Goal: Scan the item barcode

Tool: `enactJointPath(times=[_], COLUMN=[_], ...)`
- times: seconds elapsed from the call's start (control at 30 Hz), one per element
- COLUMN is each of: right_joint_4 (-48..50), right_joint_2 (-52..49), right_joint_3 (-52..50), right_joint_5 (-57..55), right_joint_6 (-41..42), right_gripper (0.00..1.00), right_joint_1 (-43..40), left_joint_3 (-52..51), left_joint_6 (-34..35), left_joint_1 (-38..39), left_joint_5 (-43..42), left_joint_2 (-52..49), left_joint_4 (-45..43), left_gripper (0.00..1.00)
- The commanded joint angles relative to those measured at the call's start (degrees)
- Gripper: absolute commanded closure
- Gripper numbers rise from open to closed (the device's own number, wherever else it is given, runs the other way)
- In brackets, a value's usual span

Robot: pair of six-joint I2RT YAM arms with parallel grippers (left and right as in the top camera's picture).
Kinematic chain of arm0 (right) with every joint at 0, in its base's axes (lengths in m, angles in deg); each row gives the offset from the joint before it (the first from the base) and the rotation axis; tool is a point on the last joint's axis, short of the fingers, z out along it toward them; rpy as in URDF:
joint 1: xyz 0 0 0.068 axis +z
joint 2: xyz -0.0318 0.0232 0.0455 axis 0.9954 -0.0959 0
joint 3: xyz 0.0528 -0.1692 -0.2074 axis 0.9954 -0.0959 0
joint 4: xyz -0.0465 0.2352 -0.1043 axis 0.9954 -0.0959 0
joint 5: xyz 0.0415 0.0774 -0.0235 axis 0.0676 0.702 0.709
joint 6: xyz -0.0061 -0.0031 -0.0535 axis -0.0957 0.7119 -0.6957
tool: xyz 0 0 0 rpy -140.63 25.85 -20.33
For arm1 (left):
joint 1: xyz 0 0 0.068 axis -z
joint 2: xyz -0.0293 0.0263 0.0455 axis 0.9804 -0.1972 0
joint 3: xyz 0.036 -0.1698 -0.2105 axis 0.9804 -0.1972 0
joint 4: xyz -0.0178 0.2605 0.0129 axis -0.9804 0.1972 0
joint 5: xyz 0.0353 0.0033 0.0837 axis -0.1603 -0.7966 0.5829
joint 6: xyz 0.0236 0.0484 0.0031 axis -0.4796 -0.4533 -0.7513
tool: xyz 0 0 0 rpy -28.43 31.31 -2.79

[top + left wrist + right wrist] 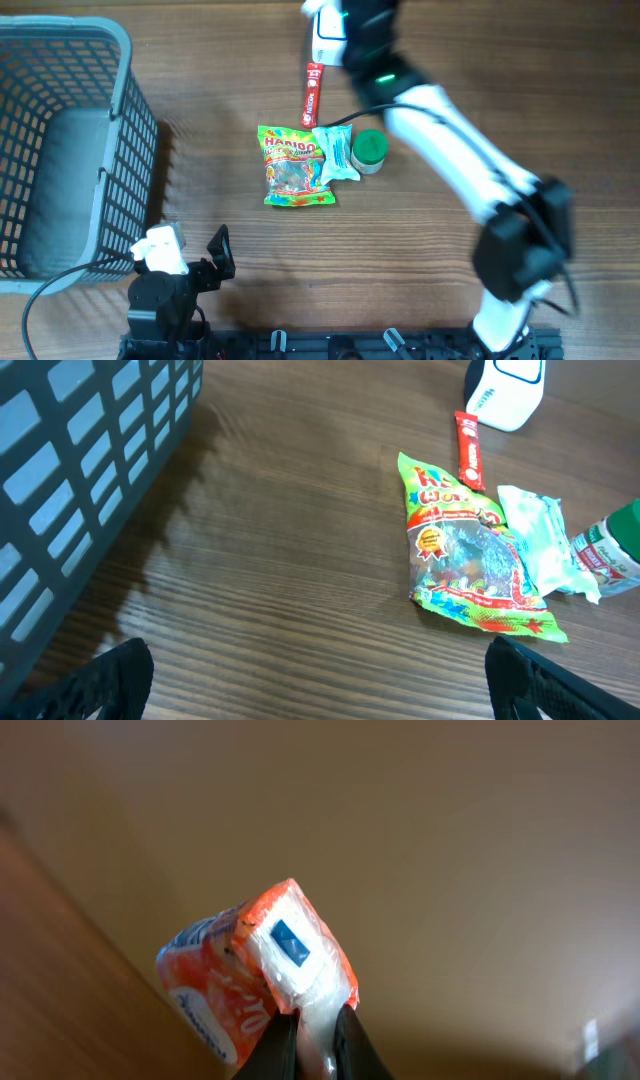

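The table was brown wood grain with a dull sheen. The basket was matt grey plastic lattice. The gummy bag and red stick packet were glossy film, and the teal wrapper was crinkled. The orange packet was shiny, wrinkled film. The scanner was smooth white plastic.

Wood-grain table — plain beige backdrop.

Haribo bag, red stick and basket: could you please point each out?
Haribo bag [296,166], overhead, centre of its front.
Red stick [313,95], overhead, mid-length.
Basket [70,38], overhead, its far rim.
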Motion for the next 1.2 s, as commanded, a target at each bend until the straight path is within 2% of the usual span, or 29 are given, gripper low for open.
enactJointPath(times=[0.0,0.1,0.17,0.27,0.43,0.47,0.5,0.53,0.57,0.63,0.7,0.77,0.8,0.9,1.17], right_joint_4=[-9.11,-23.85,-28.57,-29.14,-33.14,-33.57,-34.05,-34.25,-34.60,-34.80,-35.98,-43.12,-50.12,-59.74,-67.73], right_joint_2=[4.87,4.55,3.48,-0.81,-5.09,-5.66,-5.81,-5.62,-4.79,-1.36,4.70,10.54,13.22,13.81,13.84], right_joint_3=[0.22,-0.81,-2.51,-7.19,-8.41,-8.41,-8.41,-8.35,-8.35,-8.35,-8.35,-8.35,-8.37,-8.50,-8.59], right_joint_5=[-4.68,0.55,4.85,7.04,23.71,26.29,28.92,30.27,31.21,37.22,45.07,57.05,64.87,67.73,67.56], right_joint_6=[19.19,37.35,47.82,61.05,75.58,76.94,78.25,78.29,78.25,79.56,85.46,94.18,101.39,109.33,109.74], right_gripper=[0.96,0.95,0.96,0.95,0.95,0.92,0.74,0.26,0.01,0.00,0.00,0.00,0.00,0.00,0.00], right_joint_1=[-13.84,-28.06,-36.63,-52.98,-66.42,-67.65,-68.70,-69.07,-69.09,-68.28,-66.51,-64.26,-62.10,-54.58,-25.88], left_joint_3=[-0.31,-0.31,-0.31,-0.31,-0.31,-0.31,-0.31,-0.31,-0.31,-0.31,-0.31,-0.31,-0.31,-0.31,-0.31], left_joint_6=[-0.31,-0.31,-0.31,-0.31,-0.31,-0.31,-0.31,-0.31,-0.31,-0.31,-0.31,-0.31,-0.31,-0.31,-0.31], left_joint_1=[-0.20,-0.20,-0.20,-0.20,-0.20,-0.20,-0.20,-0.20,-0.20,-0.20,-0.20,-0.20,-0.20,-0.20,-0.20], left_joint_5=[-0.07,-0.07,-0.07,-0.07,-0.07,-0.07,-0.07,-0.07,-0.07,-0.07,-0.07,-0.07,-0.07,-0.07,-0.07], left_joint_2=[0.42,0.42,0.42,0.42,0.42,0.42,0.42,0.42,0.42,0.42,0.42,0.42,0.42,0.42,0.42], left_joint_4=[-0.13,-0.13,-0.13,-0.13,-0.13,-0.13,-0.13,-0.13,-0.13,-0.13,-0.15,-0.15,-0.13,-0.15,-0.13], left_gripper=[0.00,0.00,0.00,0.00,0.00,0.00,0.00,0.00,0.00,0.00,0.00,0.00,0.00,0.00,0.00])
